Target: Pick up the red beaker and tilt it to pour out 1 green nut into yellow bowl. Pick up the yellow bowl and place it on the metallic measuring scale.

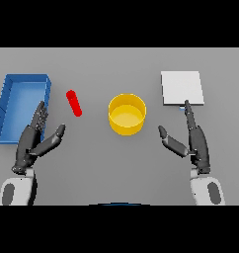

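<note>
Left hand (33,141) and right hand (192,141) hover low over the grey table (92,168), fingers straight, holding nothing. Between them, farther off: yellow bowl (127,114), seemingly empty. Red beaker (74,103) stands left of it, apart. Blue bin (20,106) far left; metallic scale (181,88) far right.

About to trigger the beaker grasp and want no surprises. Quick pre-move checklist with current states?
1. Left hand free, fingers straight, holding nothing: ok.
2. Right hand free and open: ok.
3. Small red cylindrical beaker upright for grasping: ok, it is standing on the grey table.
4. Green nut inside the beaker: cannot tell.
5. Round yellow bowl upright, nothing visible inside, open path from the beaker: ok.
6. Flat square metallic measuring scale unoccupied: ok; the right hand's fingertip sits at its near edge.
7. Blue rectangular tray beside the left hand, apart from the beaker: ok.
</note>
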